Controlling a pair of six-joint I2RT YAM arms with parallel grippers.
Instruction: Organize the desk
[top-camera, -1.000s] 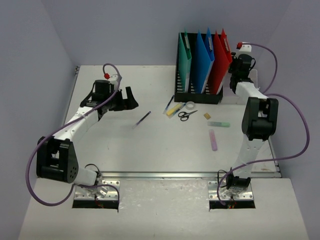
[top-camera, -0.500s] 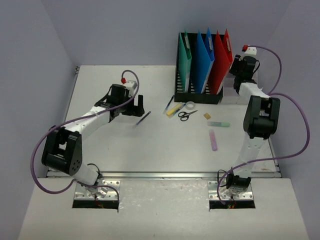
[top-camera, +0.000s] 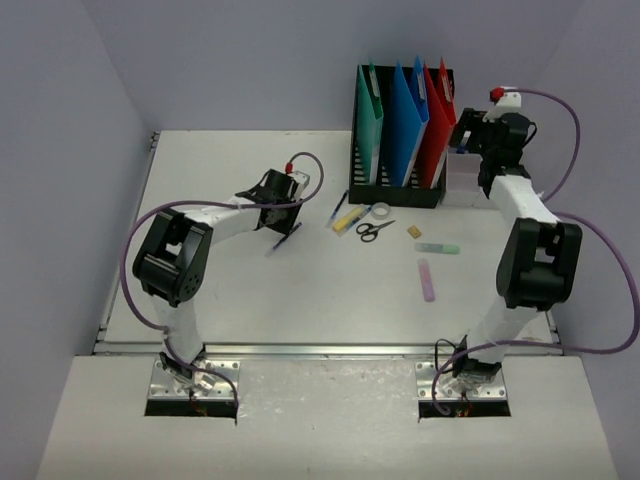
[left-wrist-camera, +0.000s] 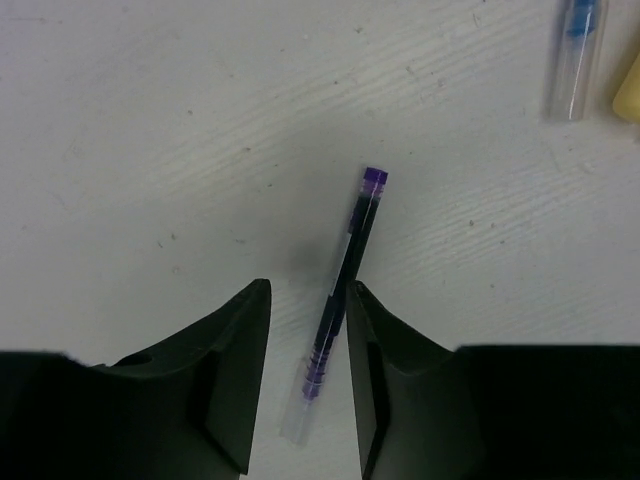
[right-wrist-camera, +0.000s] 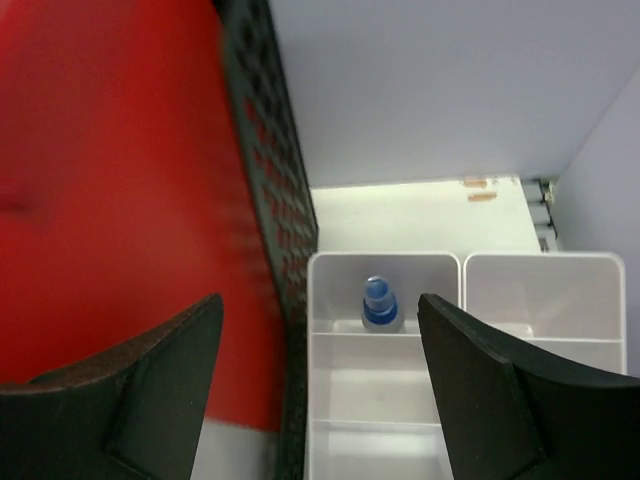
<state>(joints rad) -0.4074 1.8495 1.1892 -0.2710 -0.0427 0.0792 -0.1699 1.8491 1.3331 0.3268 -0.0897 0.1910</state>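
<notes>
A purple pen (left-wrist-camera: 345, 270) lies on the white desk (top-camera: 220, 290) left of centre, also seen as the pen (top-camera: 287, 238) from above. My left gripper (left-wrist-camera: 307, 290) is down over it, the jaws narrowed to either side of the barrel. The right finger (left-wrist-camera: 365, 340) is against the pen, and desk shows between the pen and the left finger. From above, the left gripper (top-camera: 281, 224) sits at the pen's far end. My right gripper (right-wrist-camera: 320, 300) hangs wide open and empty over the clear compartment box (right-wrist-camera: 385, 400), where a blue-capped item (right-wrist-camera: 380, 300) stands in the far compartment.
A black mesh file holder (top-camera: 395, 190) with green, blue and red folders stands at the back. In front of it lie a blue pen (top-camera: 338, 208), a yellow marker (top-camera: 349, 219), a tape roll (top-camera: 380, 211), scissors (top-camera: 375, 230), a small eraser (top-camera: 414, 232), a green stick (top-camera: 438, 248) and a pink stick (top-camera: 427, 279).
My left arm swung right and came down over the purple pen, its jaws narrowing around it. My right gripper opened wide and shifted slightly right beside the file holder.
</notes>
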